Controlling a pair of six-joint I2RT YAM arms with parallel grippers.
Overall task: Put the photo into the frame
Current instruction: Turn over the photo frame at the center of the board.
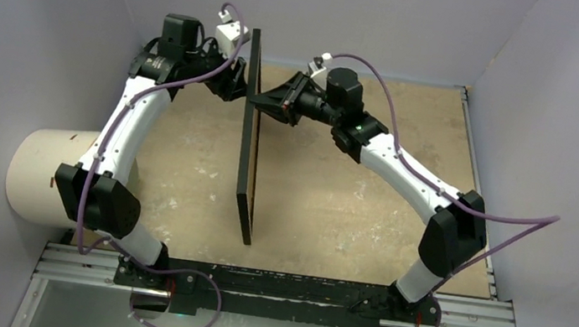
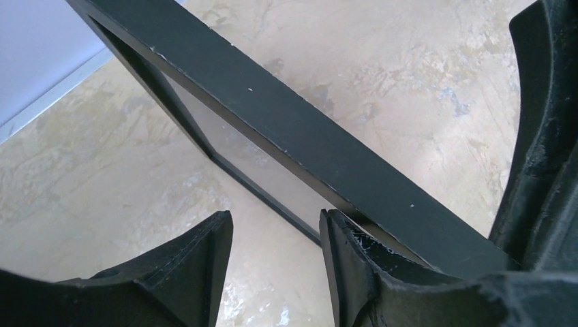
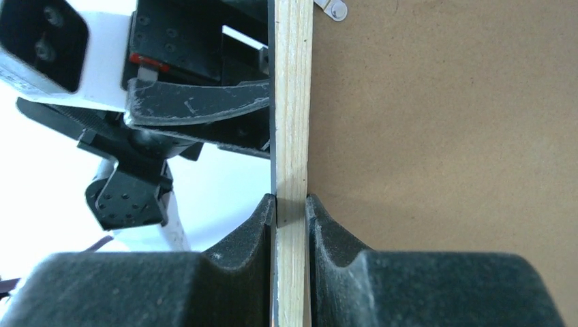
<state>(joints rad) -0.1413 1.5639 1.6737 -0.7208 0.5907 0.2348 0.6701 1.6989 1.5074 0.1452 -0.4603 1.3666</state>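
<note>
Mottled tan tabletop (image 1: 348, 205), pale grey walls (image 1: 390, 16). The frame (image 1: 250, 150) stands on edge mid-surface; right gripper (image 3: 291, 211) clamps its rail, left gripper (image 2: 272, 238) spread open beside it.

We see the left gripper (image 2: 272, 228) from its own wrist, jaws apart, with the mottled beige table (image 2: 436, 75) showing in the gap between its two black fingers (image 2: 198, 266). The frame (image 2: 293, 129) sends one black rail slantwise from upper left to lower right, passing behind one fingertip. In its opening we see a pale panel.
</note>
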